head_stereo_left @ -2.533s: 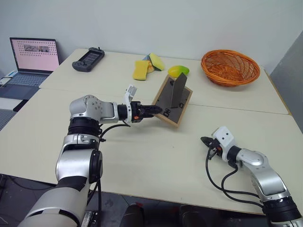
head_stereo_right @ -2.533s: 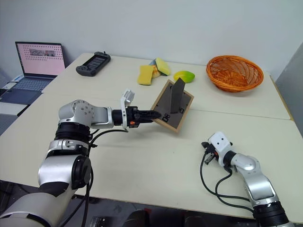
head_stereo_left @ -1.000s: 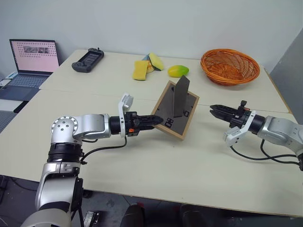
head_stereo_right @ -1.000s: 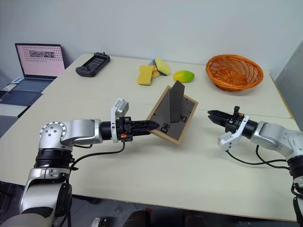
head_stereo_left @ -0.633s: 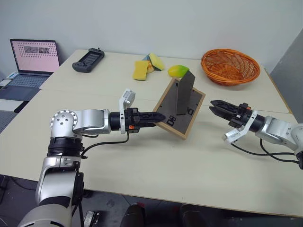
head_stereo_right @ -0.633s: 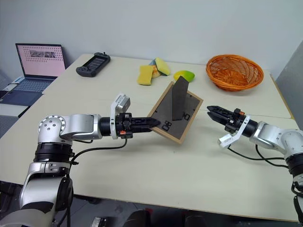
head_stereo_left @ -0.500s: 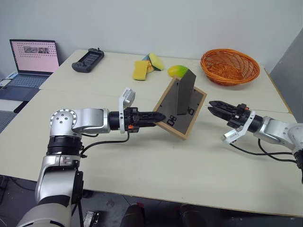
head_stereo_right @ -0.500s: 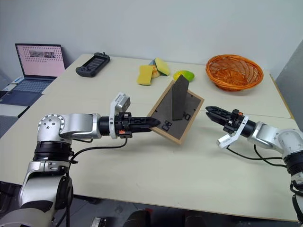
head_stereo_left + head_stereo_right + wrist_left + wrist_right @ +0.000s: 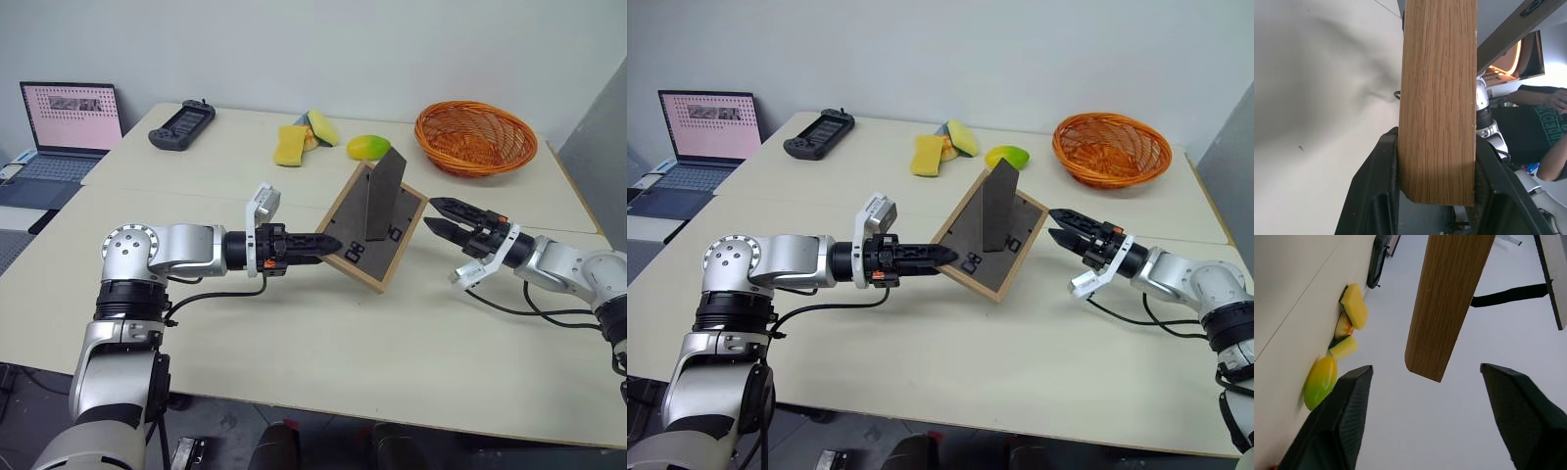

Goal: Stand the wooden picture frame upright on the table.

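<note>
**Left gripper pinches frame, right gripper spread beside it**

Left gripper (image 9: pixel 328 242) comes in from 9 o'clock, black fingers clamped on the lower left edge of the small rectangular light-wood picture frame (image 9: pixel 377 225); left wrist view shows the wood edge (image 9: pixel 1437 98) squeezed between both fingers (image 9: pixel 1374 196). Frame is lifted and tilted, dark grey back facing the camera, triangular fold-out stand (image 9: pixel 380 194) sticking out from the back. Cannot tell if the frame's lowest corner touches the large cream flat table (image 9: pixel 323 343); it sits mid-table, just on the near side of the seam between the two slabs.

Right gripper (image 9: pixel 438 215) reaches in from 3 o'clock, two black fingers spread wide, tips just beside the frame's right edge, not touching. Right wrist view shows the frame's wood edge (image 9: pixel 1447 303) in the gap between the open fingers (image 9: pixel 1342 426).

Further out, at 12 o'clock on the far slab: yellow sponges (image 9: pixel 294 142), green-yellow mango-shaped fruit (image 9: pixel 368 147). At 1 o'clock, orange woven wicker basket (image 9: pixel 476 138). At 11 o'clock, dark handheld game controller (image 9: pixel 182 123). At 10 o'clock, off the table, open laptop with pinkish screen (image 9: pixel 71 116). Left wrist view catches a person's arm in a dark sleeve (image 9: pixel 1547 122) behind the frame.
</note>
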Controlling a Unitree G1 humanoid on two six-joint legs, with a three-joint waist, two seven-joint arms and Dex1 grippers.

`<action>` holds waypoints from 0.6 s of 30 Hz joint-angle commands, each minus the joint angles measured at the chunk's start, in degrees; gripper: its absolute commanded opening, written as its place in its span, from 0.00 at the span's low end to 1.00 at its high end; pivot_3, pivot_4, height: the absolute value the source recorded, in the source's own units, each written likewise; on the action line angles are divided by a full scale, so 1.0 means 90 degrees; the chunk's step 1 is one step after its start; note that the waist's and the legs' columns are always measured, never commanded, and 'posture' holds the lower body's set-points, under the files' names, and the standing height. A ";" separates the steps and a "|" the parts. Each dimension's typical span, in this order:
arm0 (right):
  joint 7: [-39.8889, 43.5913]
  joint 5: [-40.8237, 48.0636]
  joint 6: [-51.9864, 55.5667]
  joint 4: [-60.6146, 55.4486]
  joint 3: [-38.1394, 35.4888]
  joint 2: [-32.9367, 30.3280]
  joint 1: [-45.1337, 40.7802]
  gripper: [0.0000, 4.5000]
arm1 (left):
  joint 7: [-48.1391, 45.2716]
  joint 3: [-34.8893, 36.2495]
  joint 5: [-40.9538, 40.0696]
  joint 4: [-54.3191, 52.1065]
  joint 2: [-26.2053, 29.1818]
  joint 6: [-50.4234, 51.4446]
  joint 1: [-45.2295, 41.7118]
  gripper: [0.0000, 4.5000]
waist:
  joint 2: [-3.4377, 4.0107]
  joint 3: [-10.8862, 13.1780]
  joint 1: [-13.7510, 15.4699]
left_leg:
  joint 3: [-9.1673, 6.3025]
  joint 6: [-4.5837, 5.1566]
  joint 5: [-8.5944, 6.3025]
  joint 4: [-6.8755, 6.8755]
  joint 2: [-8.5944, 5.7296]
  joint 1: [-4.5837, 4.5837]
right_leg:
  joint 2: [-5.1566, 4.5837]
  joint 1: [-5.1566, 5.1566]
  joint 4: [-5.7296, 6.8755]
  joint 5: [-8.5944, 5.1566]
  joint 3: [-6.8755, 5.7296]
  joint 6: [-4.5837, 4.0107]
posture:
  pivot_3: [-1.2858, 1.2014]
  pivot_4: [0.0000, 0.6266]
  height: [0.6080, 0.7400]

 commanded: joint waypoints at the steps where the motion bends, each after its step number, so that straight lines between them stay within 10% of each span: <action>1: -0.0068 0.0120 0.0143 -0.0112 0.0016 0.0055 -0.0171 0.89 | -0.0193 0.0058 -0.0294 -0.0070 0.0056 0.0008 -0.0212 0.29 | 0.0000 0.0000 -0.0010 | 0.0000 0.0000 0.0000 0.0000 0.0000 0.0000 | 0.0000 0.0000 0.0001 0.0000 0.0000 0.0000 | 0.52 0.24 1.00; 18: 0.0139 0.0217 0.0333 -0.0116 0.0258 0.0803 -0.0516 0.89 | -0.0164 0.0016 -0.0294 -0.0103 -0.0011 -0.0021 -0.0214 0.29 | 0.0000 0.0000 -0.0111 | -0.0015 0.0002 0.0004 0.0001 -0.0001 0.0002 | 0.0000 0.0001 0.0017 0.0000 -0.0010 0.0001 | 0.52 0.24 1.00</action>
